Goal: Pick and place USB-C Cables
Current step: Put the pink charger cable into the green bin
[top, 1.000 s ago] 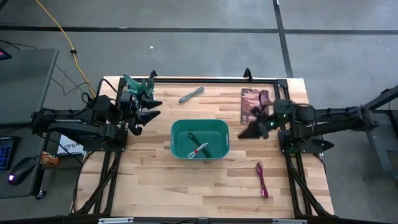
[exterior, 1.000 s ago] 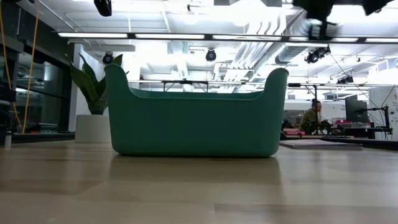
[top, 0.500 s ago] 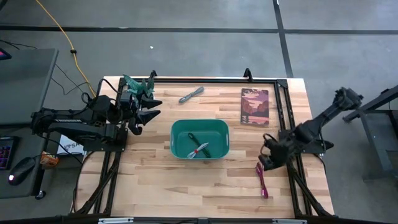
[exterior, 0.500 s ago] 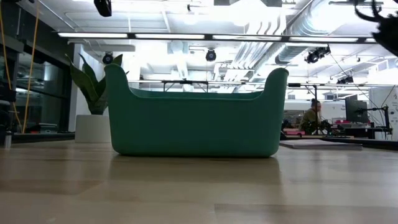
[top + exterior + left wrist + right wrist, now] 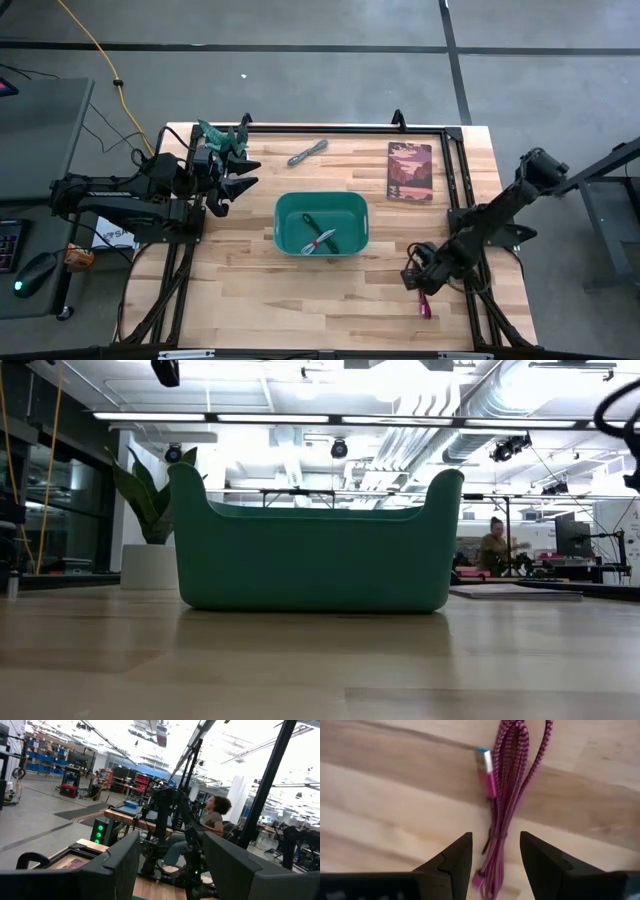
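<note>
The magenta-red cable point(image 5: 423, 300) lies bundled on the table at the near right, and shows in the right wrist view point(image 5: 506, 795). My right gripper point(image 5: 414, 281) is open just above it, pointing down. Its fingers point(image 5: 455, 860) stand on either side of the bundle's lower part, and I see no touch. The teal bin point(image 5: 322, 222) at mid-table holds the dark green cable point(image 5: 316, 224) and the white cable with a red band point(image 5: 323, 241). The grey cable point(image 5: 308, 152) lies beyond the bin. My left gripper point(image 5: 243, 173) waits open at the left.
A picture book point(image 5: 410, 171) lies flat at the far right. In the low view the bin point(image 5: 315, 555) stands mid-table. Black frame rails run along the table's left and right sides. A seated person shows in the room beyond the table point(image 5: 212, 820).
My right gripper has swung from beside the picture book at the far right toward the table's near edge. It has come down over the magenta-red cable. The cables and the bin have stayed put.
</note>
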Controlling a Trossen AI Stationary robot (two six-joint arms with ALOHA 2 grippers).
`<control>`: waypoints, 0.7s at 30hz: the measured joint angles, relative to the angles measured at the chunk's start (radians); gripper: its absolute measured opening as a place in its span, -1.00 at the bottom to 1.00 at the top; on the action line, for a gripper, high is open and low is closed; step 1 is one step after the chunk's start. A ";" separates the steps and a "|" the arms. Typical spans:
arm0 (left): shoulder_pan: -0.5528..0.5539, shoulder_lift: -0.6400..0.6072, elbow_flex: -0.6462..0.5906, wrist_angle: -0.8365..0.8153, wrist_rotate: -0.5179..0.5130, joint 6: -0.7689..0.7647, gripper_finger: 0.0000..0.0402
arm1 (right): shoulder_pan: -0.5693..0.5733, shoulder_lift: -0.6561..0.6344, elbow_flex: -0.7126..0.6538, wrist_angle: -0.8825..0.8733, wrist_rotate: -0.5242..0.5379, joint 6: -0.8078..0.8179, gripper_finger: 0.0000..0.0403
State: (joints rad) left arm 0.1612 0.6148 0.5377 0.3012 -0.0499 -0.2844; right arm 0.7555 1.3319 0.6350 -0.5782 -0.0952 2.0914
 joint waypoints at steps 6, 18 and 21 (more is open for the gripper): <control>0.000 0.000 0.000 0.000 -0.015 0.000 -0.02 | 0.000 0.102 0.000 -0.002 -0.002 0.025 -0.24; 0.000 0.000 0.000 0.000 -0.015 0.000 -0.02 | 0.000 0.148 0.005 -0.022 -0.009 0.022 -0.38; 0.000 0.000 0.000 0.000 -0.015 0.000 -0.02 | 0.000 0.148 0.005 -0.036 -0.012 0.021 -0.59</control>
State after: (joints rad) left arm 0.1612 0.6150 0.5380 0.3008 -0.0647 -0.2847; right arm 0.7555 1.4800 0.6395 -0.6138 -0.1074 2.1124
